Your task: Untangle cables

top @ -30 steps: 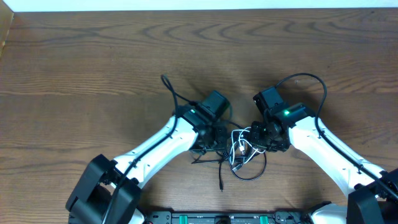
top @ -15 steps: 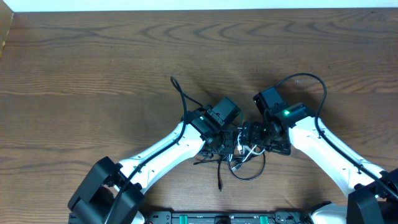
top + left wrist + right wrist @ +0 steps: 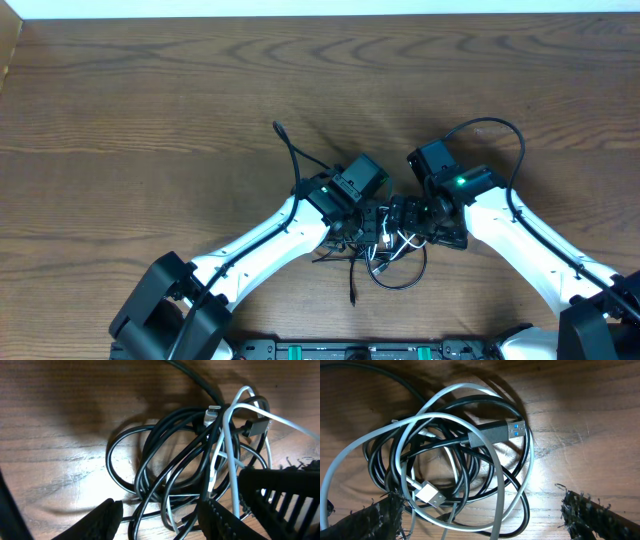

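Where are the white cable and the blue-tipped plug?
white cable (image 3: 470, 384): right wrist view, top of its big loop.
blue-tipped plug (image 3: 495, 433): right wrist view, middle of its dark body.

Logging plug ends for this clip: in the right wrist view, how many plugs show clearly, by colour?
black plug, blue tip: 1
white plug: 1
Total: 2. More may be hidden in the tangled cables.
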`<state>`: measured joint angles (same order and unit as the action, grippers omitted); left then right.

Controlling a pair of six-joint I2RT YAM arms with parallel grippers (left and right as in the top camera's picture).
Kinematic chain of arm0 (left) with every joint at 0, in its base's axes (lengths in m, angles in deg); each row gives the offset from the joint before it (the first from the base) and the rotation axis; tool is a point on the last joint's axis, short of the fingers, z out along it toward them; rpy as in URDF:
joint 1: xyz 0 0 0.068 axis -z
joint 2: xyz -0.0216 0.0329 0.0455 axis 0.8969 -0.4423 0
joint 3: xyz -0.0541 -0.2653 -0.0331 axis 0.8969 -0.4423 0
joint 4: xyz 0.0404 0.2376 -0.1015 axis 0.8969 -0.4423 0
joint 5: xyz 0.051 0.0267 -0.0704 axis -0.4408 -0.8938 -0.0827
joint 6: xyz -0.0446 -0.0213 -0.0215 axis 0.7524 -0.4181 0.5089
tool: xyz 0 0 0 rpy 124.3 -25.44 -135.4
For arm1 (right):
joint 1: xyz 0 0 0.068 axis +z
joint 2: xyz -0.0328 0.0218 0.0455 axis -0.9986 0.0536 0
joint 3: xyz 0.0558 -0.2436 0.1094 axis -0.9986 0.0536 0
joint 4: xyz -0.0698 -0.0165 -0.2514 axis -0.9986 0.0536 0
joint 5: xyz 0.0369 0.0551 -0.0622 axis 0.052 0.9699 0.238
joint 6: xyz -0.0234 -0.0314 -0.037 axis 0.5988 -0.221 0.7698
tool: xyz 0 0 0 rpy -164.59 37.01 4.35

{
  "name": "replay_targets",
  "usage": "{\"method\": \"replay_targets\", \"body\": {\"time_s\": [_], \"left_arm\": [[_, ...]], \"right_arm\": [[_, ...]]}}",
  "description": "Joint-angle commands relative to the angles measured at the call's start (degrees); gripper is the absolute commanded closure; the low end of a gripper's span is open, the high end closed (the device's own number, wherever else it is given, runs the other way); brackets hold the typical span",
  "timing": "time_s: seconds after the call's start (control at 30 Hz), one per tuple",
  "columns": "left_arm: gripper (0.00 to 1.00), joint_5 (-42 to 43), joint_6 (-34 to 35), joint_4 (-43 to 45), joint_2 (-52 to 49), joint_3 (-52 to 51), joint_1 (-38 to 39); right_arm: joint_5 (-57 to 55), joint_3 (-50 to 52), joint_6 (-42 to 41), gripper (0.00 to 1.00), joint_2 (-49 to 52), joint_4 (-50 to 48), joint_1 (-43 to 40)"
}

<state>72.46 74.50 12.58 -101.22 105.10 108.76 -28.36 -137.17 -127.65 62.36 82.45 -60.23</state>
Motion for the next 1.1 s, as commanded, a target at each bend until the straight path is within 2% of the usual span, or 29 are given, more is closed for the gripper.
{"method": "replay_targets", "body": {"time_s": [0.0,0.73,1.07], "left_arm": [[0.46,-0.8,0.5,-0.2,-0.3,-0.6,0.1],[0.46,-0.3,0.5,-1.8,-0.3,-0.7,0.7],[0.48,-3.5,0.7,-1.3,-0.3,-2.4,2.3]], "right_arm": [[0.1,-0.1,-0.1,0.01,0.1,0.1,0.3],[-0.9,-0.1,-0.1,0.01,0.1,-1.9,0.4],[-0.7,-0.1,-0.1,0.01,0.1,-3.6,0.4]]}}
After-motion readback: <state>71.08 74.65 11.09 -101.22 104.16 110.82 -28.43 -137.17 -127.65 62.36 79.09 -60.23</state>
